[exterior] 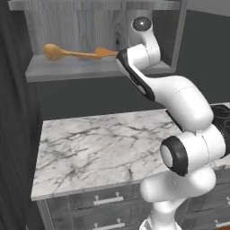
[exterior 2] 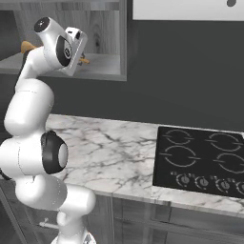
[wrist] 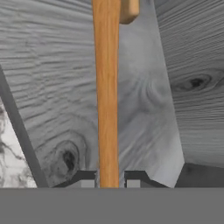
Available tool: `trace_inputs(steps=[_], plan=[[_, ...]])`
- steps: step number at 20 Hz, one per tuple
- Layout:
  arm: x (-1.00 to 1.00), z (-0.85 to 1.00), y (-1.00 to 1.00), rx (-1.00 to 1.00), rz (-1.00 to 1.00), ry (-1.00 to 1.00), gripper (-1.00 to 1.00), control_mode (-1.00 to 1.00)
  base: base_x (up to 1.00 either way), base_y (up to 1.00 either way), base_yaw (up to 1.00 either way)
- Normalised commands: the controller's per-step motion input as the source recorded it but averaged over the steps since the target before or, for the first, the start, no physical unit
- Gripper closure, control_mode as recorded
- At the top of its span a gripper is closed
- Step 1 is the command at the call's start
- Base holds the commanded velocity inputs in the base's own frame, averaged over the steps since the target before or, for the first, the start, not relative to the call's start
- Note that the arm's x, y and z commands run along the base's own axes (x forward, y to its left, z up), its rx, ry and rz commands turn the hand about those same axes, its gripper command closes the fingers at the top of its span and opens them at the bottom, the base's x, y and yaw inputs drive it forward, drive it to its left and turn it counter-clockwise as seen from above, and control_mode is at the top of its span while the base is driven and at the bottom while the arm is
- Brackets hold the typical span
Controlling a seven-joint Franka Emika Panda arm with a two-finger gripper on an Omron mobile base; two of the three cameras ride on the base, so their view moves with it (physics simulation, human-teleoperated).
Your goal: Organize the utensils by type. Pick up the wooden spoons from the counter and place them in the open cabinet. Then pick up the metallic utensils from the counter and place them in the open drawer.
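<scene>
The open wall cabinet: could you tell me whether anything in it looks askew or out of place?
Nothing stands out. The pincer holds an orange-tan wooden spoon by its handle, roughly level over the flat grey shelf of the grey wood-grain cabinet.

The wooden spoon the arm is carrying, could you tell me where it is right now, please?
The wooden spoon is inside the open cabinet, just above its shelf, bowl toward the left in the left base view. Its handle is clamped between the fingers in the hand view.
</scene>
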Motion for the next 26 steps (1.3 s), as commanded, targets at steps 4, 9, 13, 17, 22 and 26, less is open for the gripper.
trace_inputs(steps=[4, 9, 13, 17, 22, 26], plan=[[0.13, -0.01, 0.0, 0.0, 0.0, -0.01, 1.0, -1.0, 0.0, 0.0, 0.0], [0.07, 0.0, 0.0, 0.0, 0.0, -0.01, 1.0, -1.0, 0.0, 0.0, 0.0], [0.15, -0.02, 0.0, 0.0, 0.0, -0.01, 1.0, -1.0, 0.0, 0.0, 0.0], [0.41, 0.0, 0.0, 0.0, 0.0, 0.0, 1.0, -1.0, 0.0, 0.0, 0.0], [0.46, 0.0, 0.0, 0.0, 0.0, 0.0, 1.0, -1.0, 0.0, 0.0, 0.0], [0.28, 0.0, 0.0, 0.0, 0.0, 0.0, -1.0, -1.0, 0.0, 0.0, 0.0]])
